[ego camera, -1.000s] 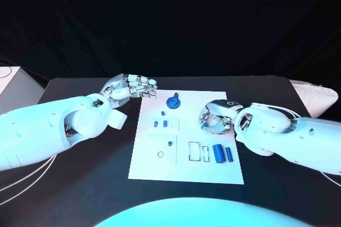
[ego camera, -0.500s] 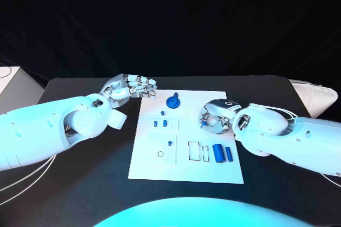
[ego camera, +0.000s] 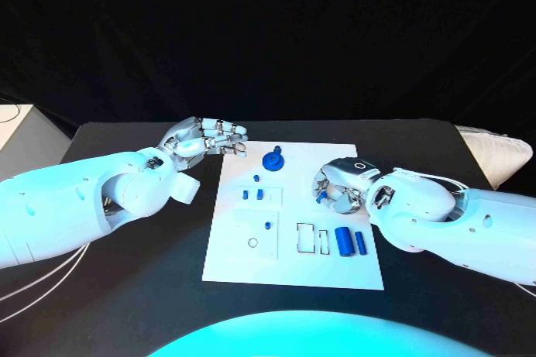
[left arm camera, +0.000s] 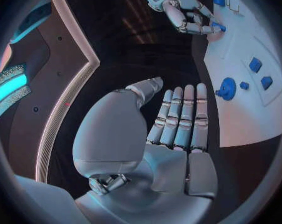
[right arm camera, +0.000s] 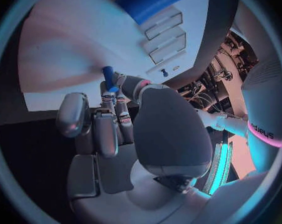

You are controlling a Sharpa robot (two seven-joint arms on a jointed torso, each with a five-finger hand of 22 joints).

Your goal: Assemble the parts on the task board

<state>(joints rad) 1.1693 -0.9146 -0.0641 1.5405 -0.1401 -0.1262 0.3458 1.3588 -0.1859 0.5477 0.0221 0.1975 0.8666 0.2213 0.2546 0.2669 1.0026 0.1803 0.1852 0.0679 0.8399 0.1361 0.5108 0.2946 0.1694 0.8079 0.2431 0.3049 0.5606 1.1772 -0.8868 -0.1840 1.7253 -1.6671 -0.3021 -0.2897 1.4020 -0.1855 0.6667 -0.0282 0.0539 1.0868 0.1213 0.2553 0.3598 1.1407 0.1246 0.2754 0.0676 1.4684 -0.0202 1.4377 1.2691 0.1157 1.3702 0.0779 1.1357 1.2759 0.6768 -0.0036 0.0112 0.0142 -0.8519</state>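
The white task board (ego camera: 293, 266) lies in the middle of the black table. Over its right edge my right hand (ego camera: 341, 188) pinches a small blue peg (ego camera: 321, 193); the right wrist view shows the peg (right arm camera: 108, 77) between thumb and fingertip, well above the board (right arm camera: 60, 45). My left hand (ego camera: 207, 139) hovers off the board's far left corner, fingers straight and together, thumb apart, holding nothing (left arm camera: 172, 129). On the board sit a round blue knob (ego camera: 273, 162), four small blue pieces (ego camera: 252, 193) and two blue cylinders (ego camera: 349, 242).
Rectangular slots (ego camera: 311, 238) lie beside the cylinders, and an oval hole (ego camera: 252, 242) is in the near left panel. A white box (ego camera: 20, 137) stands at the table's left edge and a pale cushion (ego camera: 498, 152) at its right.
My right hand has stayed over the board's right edge, and it still holds the peg. The left arm has not moved.
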